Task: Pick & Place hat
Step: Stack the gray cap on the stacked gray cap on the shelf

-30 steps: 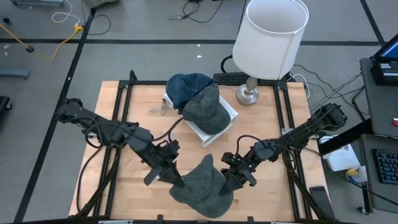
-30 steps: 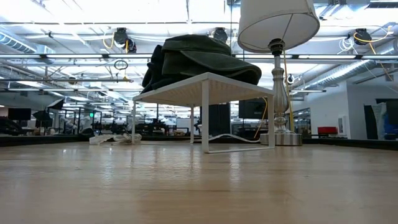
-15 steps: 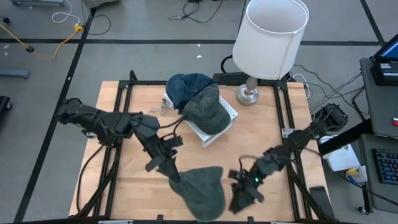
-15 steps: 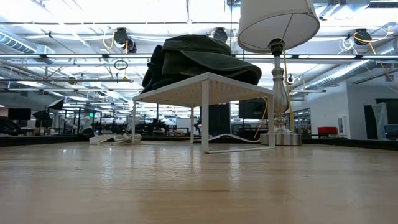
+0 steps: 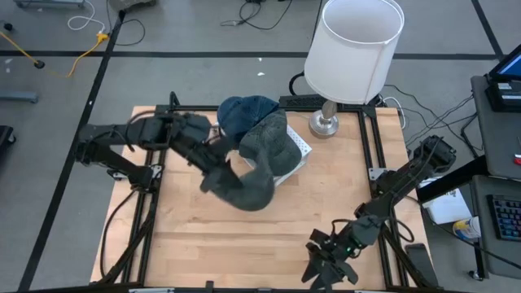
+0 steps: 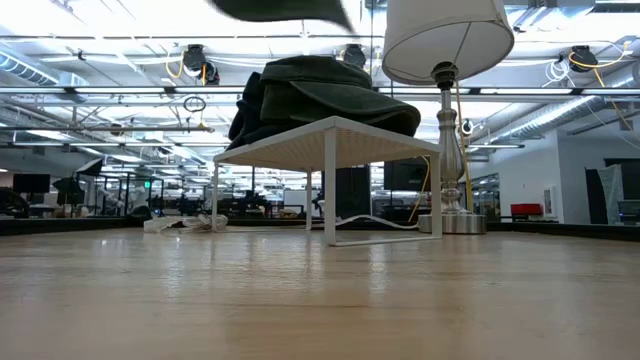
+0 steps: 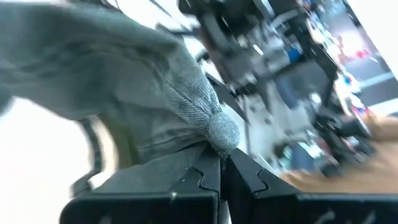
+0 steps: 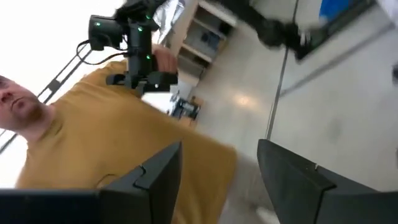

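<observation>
Seen from above, the left gripper (image 5: 218, 172) reaches in from the table's left side and is clamped on a dark grey hat (image 5: 248, 186), which hangs in the air off its fingertips, drooping away from the gripper toward the white wire rack (image 5: 298, 153) at the middle of the wooden table (image 5: 334, 195). In the left wrist view the two dark fingers (image 7: 186, 186) are pressed together on a fold of the grey fabric (image 7: 124, 81), with the hat's crown button (image 7: 224, 132) sitting right at their tips and the rest of the cloth spreading out beyond them. From table height, only the hat's lower edge (image 6: 285, 8) shows, high above the rack and clear of the tabletop. On the rack rest two other caps, a blue cap (image 5: 244, 112) toward the back and an olive-grey cap (image 5: 271, 138) overlapping it; the carried hat hangs in the air, seen from above just in front and to the left of the olive-grey one. Right of the rack stands a table lamp (image 5: 354, 49) with a white shade on a metal base. At the table's front right corner, the right gripper (image 5: 330, 262) waits well apart from the hat, its fingers (image 8: 155, 180) spread wide and holding nothing; past them, the right wrist view takes in a person in a mustard-yellow shirt (image 8: 124, 143).
</observation>
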Robot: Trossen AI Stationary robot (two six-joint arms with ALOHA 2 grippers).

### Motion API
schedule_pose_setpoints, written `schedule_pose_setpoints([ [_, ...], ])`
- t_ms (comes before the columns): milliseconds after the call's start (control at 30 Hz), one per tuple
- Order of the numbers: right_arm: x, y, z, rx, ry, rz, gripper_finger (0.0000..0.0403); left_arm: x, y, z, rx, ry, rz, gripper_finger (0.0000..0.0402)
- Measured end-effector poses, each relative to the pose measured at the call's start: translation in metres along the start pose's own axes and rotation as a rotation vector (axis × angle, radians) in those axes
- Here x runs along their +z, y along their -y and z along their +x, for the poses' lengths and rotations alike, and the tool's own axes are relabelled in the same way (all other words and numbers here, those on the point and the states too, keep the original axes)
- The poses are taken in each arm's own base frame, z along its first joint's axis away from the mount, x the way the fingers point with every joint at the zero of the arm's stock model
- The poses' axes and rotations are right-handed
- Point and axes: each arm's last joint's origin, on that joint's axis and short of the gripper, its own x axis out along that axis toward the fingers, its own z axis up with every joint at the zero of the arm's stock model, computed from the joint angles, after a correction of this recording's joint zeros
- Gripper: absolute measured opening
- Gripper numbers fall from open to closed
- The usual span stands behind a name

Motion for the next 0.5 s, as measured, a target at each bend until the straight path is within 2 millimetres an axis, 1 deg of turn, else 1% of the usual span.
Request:
schedule_pose_setpoints([
  [167,0.008,-0.009,-0.006,-0.008,0.09,-0.187,0.0201,0.017,-0.011,-0.013,0.097,0.117,0.072,0.0003],
  [367,0.025,-0.033,-0.024,-0.05,0.252,-0.506,0.0201,0.03,-0.025,-0.023,0.184,0.202,0.154,0.0003],
  [500,0.034,-0.046,-0.037,-0.096,0.345,-0.659,0.0201,0.044,-0.037,-0.018,0.156,0.221,0.187,0.0003],
])
